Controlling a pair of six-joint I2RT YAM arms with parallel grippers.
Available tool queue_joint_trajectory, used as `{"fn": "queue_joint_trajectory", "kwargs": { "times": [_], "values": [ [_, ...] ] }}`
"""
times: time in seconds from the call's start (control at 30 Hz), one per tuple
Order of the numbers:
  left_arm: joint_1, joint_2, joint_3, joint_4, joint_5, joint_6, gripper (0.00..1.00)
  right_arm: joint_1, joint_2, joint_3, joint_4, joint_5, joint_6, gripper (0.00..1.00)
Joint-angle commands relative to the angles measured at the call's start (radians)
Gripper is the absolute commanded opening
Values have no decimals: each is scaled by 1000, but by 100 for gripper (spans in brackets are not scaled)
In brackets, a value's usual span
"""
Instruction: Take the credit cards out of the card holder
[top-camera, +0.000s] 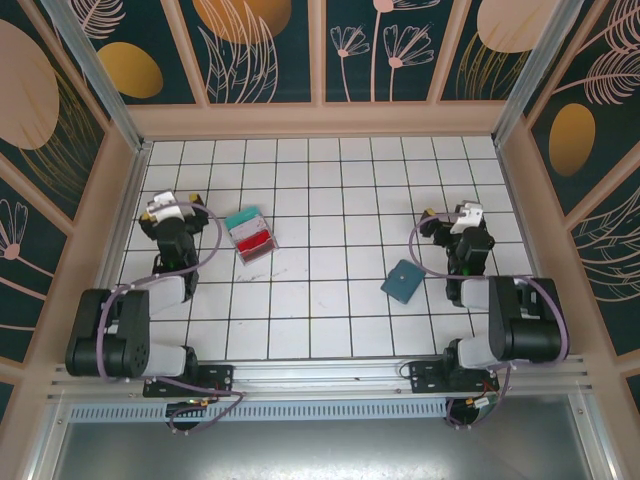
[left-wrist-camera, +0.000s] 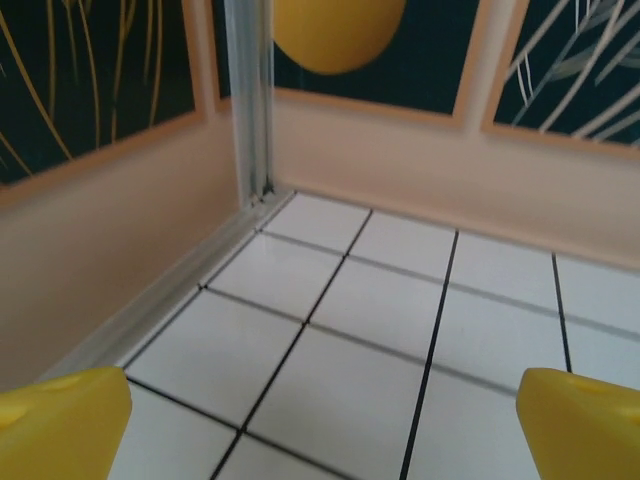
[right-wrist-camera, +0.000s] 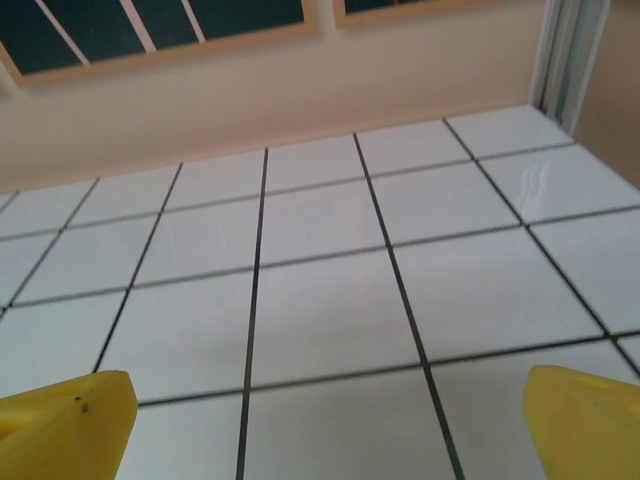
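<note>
Both arms are sitting folded, the left gripper (top-camera: 172, 213) at the left of the top view and the right gripper (top-camera: 463, 222) at the right, each spread wide and holding nothing. A clear-edged case with teal, white and red sections is lying left of centre, well apart from the slim dark teal card holder (top-camera: 404, 281), which is lying right of centre. Extraction is not done yet; the right gripper is needing to reach the holder.

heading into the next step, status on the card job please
Open and empty: left end effector, right end effector. clear case with coloured sections on the left side, lying apart from the card holder on the right. Nothing in the way.
</note>
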Motion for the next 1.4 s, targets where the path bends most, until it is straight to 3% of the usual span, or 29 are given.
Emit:
{"fn": "queue_joint_trajectory", "kwargs": {
  "times": [0.0, 0.13, 0.23, 0.43, 0.57, 0.7, 0.93, 1.23, 1.37],
  "values": [
    [5, -84, 120, -342, -86, -134, 99, -8, -104, 50, -142, 35, 53, 99],
    [6, -129, 347, -746, -44, -291, 99, -22, -208, 163, -419, 61, 252, 99],
    [5, -138, 436, -927, -36, -405, 99, -41, -248, 274, -676, 90, 436, 99],
    [6, -219, 423, -976, 183, -443, 99, -61, -236, 388, -977, -94, 556, 99],
    [6, -259, 413, -1008, 235, -469, 98, -13, -263, 363, -1102, -110, 570, 99],
    [5, -259, 437, -1067, 263, -468, 98, 45, -335, 274, -1171, -105, 600, 89],
    [4, -256, 450, -1095, 270, -465, 99, 144, -373, 92, -1128, -146, 687, 59],
    [4, -242, 472, -1110, 285, -475, 98, 260, -251, 30, -957, -182, 739, 61],
    [4, -252, 474, -1138, 292, -472, 98, 368, -204, 46, -893, -191, 782, 60]
  ]
}}
